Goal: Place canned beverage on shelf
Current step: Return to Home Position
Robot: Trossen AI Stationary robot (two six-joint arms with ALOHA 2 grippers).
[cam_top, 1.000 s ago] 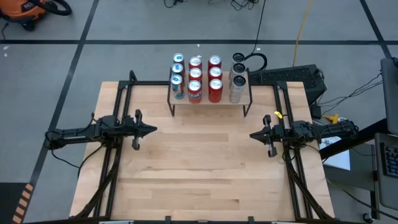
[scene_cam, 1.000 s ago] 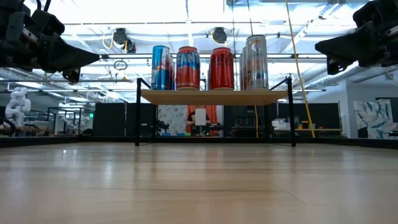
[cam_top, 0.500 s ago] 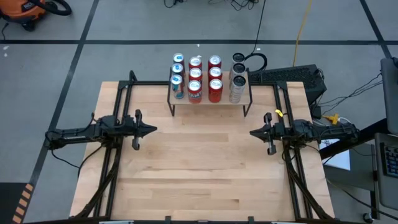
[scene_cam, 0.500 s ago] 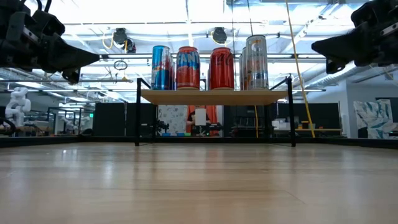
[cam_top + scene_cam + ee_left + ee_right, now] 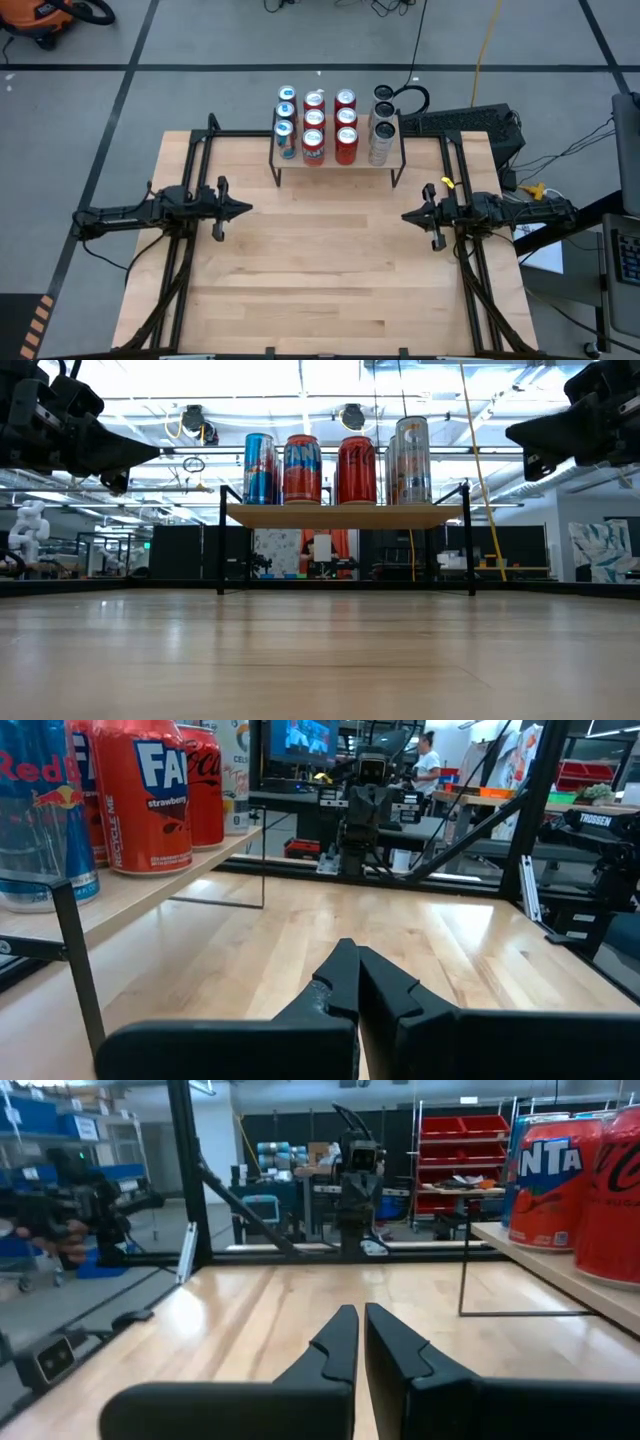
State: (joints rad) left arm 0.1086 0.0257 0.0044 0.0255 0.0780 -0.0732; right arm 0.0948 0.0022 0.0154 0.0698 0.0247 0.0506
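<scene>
The shelf (image 5: 345,515) stands on thin black legs at the middle of the table's far edge. Several cans stand upright on it in rows: blue ones (image 5: 286,125), two rows of red ones (image 5: 313,125) (image 5: 346,125), and pale ones (image 5: 382,125). My left gripper (image 5: 248,208) hangs level over the table's left side, shut, with nothing in it, pointing toward the right. Opposite it, my right gripper (image 5: 404,215) hangs level over the right side, shut and holding nothing, pointing left. Both are well above the wood and nearer than the shelf.
Black frame rails (image 5: 190,260) (image 5: 478,280) run along the table's left and right sides under the arms. The wooden tabletop (image 5: 320,260) stretches between the two grippers. A dark keyboard and cables (image 5: 470,125) lie beyond the far right corner.
</scene>
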